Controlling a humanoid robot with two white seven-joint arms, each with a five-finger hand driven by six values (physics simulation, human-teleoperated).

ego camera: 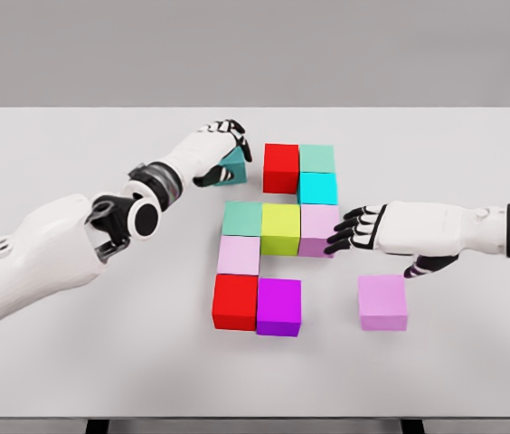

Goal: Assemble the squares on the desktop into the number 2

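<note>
A white bench [47, 362] seen from above, w/ a cluster of colored cubes near its center.

Far left: the robot's left arm comes in from the lower left edge and reaches up toward the bench's back edge. The left hand [221, 149] is closed around a teal cube [234, 168], thumb on the near face, fingers over the top; the cube looks tilted, and whether it is lifted off the bench can't be told. It sits just left of the cluster's top row, w/ a small gap.

Center: the partial "2". Top row: red cube [280, 167] touching a sea-green cube [316, 158]. Below that a cyan cube [317, 188]. Middle row: muted green cube [242, 218], yellow-green cube [280, 228], pale lilac cube [318, 229]. Below left: pale pink cube [239, 255]. Bottom row: second red cube [235, 301] and magenta cube [278, 306].

Right: the right hand [356, 230] lies flat, fingers loose and holding nothing, tips touching or nearly at the pale lilac cube. A lone pink cube [382, 302] sits apart, toward the front right, well clear of the bottom row.

Handling, as a guess: cubes look rigid, light, smooth-faced, so prob. slippery. Best grip is opposite flat faces, thumb vs fingers, square-on; a skewed pinch may twist the cube or nudge neighbors.
</note>
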